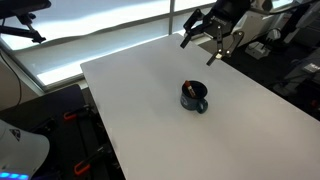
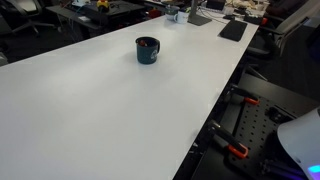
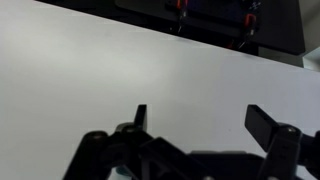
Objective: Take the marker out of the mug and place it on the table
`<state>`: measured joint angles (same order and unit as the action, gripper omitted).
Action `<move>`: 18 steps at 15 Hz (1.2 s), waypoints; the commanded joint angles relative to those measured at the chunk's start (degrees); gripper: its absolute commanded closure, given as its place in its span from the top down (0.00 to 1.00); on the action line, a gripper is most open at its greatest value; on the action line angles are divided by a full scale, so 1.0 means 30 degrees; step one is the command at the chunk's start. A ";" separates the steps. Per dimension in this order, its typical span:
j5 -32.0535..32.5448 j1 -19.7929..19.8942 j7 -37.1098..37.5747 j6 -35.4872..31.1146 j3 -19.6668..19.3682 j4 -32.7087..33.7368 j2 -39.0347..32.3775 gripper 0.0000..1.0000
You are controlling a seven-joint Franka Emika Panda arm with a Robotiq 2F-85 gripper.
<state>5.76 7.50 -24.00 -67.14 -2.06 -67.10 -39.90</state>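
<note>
White worktop in an office with dark desks behind. The mug stands mid-surface with the marker inside, well apart from the fingers, which hang spread wide and empty over the far edge.

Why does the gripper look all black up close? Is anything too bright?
In the wrist view, the gripper is a dark silhouette against the bright table; in an exterior view, a washed-out band glares behind the table, and the mug looks soft.
</note>
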 commanded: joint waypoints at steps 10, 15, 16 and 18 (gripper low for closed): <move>0.1394 -0.1022 -0.2458 0.2868 0.1774 0.3425 -0.4045 1.00; 0.1450 -0.0752 -0.2703 0.3014 0.1725 0.3819 -0.4135 1.00; 0.1467 -0.0696 -0.2866 0.3069 0.1728 0.4052 -0.4355 1.00; 0.1442 -0.0476 -0.3410 0.3301 0.1746 0.4613 -0.4945 1.00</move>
<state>9.69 5.16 -32.00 -58.75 2.82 -56.70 -52.24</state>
